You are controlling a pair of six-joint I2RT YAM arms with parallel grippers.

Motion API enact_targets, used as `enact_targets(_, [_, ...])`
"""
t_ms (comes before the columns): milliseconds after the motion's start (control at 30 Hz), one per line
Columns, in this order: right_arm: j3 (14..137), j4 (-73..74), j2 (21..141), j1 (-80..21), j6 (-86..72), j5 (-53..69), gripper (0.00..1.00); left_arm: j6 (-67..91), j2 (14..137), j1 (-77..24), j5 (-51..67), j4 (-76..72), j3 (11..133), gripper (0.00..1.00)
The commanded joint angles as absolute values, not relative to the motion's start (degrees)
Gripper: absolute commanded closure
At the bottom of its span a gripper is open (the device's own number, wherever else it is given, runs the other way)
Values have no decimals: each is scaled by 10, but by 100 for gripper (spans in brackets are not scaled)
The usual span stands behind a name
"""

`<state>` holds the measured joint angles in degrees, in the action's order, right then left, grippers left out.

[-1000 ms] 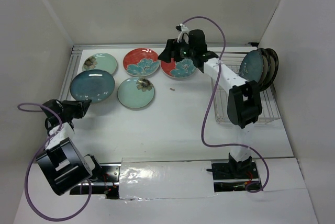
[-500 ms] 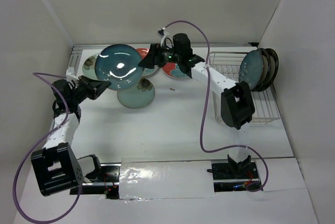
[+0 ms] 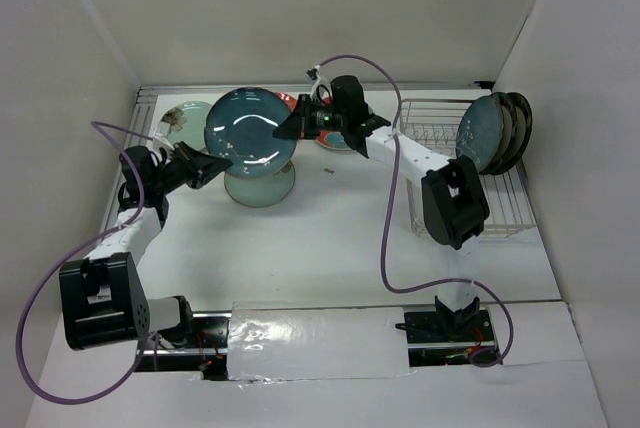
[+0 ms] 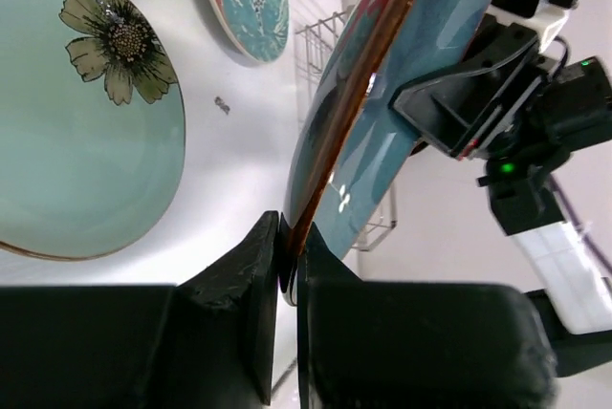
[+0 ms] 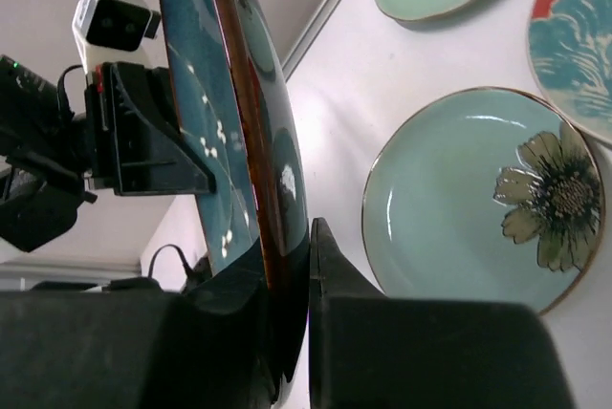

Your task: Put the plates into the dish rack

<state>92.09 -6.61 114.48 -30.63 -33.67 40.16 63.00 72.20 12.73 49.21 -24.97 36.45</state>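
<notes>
**Ana:** Where is the dark teal plate (image 3: pixel 250 126)?

**Ben:** Up in the air, well to the left of the dish rack (image 3: pixel 432 134). It is tipped up on its edge. A line from 1 gripper to the other across it points toward the rack.

**Ana:** Who has it?

**Ben:** Both arms. The left gripper (image 3: pixel 212 163) pinches the rim on the side far from the rack. The right gripper (image 3: pixel 292 128) pinches the side near the rack. Both jaws are squeezed narrow on that rim.

**Ana:** Who should carry it?

**Ben:** I think the right arm, since it is nearer the rack. The left should let go first, or the 2 will tug.

**Ana:** Is there room?

**Ben:** A few plates (image 3: pixel 497 126) stand at the rack's right end. I see none in the slots left of them.
</notes>
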Motion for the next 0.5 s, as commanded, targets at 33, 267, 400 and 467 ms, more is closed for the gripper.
enact_targets(33, [890, -62, 1084, -311, -277, 405, 100, 615, 721, 106, 553, -307, 428, 85])
enact_targets(267, [883, 69, 967, -237, -186, 265, 100, 477, 715, 79, 462, -60, 491, 12])
enact_targets(400, [913, 155, 898, -196, -112, 96, 100, 416, 729, 48, 377, 49, 541, 3])
enact_targets(467, [913, 163, 852, -174, -68, -9, 100, 374, 749, 32, 323, 128, 561, 1])
